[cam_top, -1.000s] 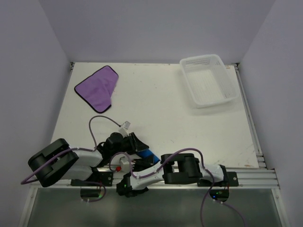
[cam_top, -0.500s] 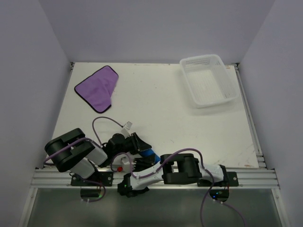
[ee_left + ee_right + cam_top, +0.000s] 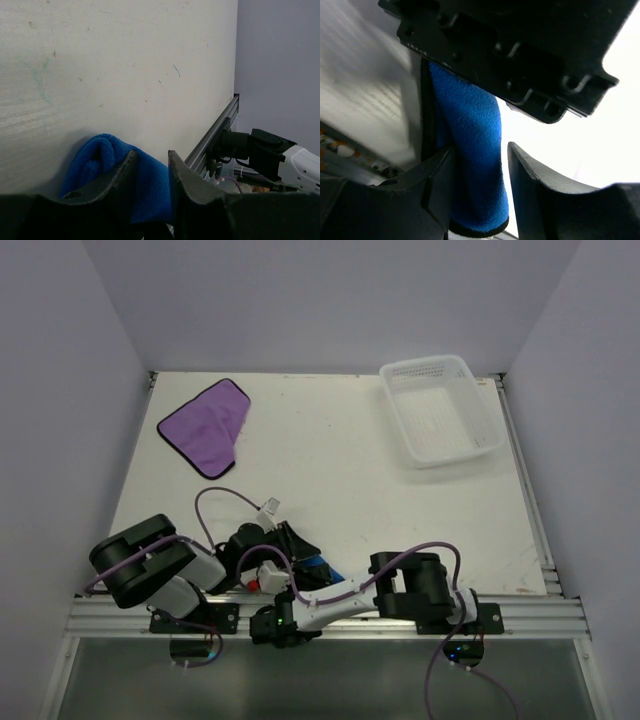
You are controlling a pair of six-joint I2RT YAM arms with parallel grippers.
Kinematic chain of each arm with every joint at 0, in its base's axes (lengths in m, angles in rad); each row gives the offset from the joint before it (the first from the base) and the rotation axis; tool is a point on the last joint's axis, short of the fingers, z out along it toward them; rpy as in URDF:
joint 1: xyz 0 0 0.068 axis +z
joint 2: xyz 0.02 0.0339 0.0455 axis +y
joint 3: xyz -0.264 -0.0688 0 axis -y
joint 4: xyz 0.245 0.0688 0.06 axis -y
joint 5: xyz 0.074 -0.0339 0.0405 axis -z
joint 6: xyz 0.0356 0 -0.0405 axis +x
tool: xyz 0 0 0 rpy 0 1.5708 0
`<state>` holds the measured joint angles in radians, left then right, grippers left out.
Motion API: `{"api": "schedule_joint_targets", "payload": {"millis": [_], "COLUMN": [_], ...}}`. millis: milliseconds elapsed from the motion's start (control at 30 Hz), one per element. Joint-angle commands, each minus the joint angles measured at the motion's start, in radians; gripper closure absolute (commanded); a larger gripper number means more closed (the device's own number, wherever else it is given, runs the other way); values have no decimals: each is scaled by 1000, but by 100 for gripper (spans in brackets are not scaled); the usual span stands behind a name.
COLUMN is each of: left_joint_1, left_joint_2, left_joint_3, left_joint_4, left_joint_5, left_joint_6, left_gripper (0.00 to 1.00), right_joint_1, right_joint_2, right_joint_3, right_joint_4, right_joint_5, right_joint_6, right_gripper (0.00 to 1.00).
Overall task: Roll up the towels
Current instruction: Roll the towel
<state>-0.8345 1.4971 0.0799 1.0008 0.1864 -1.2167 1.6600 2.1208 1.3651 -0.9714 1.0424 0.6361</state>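
Observation:
The blue towel (image 3: 319, 567) is a rolled bundle at the table's near edge, between the two arms. My left gripper (image 3: 304, 551) is shut on it. In the left wrist view the roll (image 3: 97, 159) fills the gap between the dark fingers (image 3: 176, 172) of the left gripper (image 3: 150, 160). My right gripper (image 3: 303, 587) reaches in from below. In the right wrist view it (image 3: 481, 150) stands open around the roll (image 3: 472, 145), with one finger against the cloth and a gap at the other. The purple towel (image 3: 206, 425) lies loosely folded at the far left.
A white perforated basket (image 3: 441, 412) stands at the far right of the table. The aluminium rail (image 3: 520, 612) with both arm bases runs along the near edge. Purple cables (image 3: 215, 502) loop over the left arm. Walls enclose the table on three sides.
The right gripper's jaws have parted from the blue roll and its elbow has shifted to the right. The left arm's elbow has lifted, and its gripper still clamps the towel.

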Motion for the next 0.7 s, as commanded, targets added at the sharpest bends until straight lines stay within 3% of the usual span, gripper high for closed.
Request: {"api": "schedule_joint_targets", "payload": {"millis": [0,233,567,667], "left_joint_1": [-15,-15,-15,-15], "left_joint_2": [-1,-32,-51,-52], "left_joint_3": [-105,-89,-55,-54], "left_joint_4": [-177,-231,-274,-281], "left_joint_5": [-28,-47,-64,-65], "left_joint_6": [26,43,59,60], "left_gripper": [64,63,63,63], "right_joint_1": [0,1,-5,-37], "right_joint_2": [-74,-192,-490,-577], "right_joint_3": [-33,-109,-250,-308], "right_joint_4": [94,175,336,422], "right_joint_5": [-51,-148,-289,-402], "right_joint_6": [13,13,-24,-20], "right_gripper": [51,49,48,48]}}
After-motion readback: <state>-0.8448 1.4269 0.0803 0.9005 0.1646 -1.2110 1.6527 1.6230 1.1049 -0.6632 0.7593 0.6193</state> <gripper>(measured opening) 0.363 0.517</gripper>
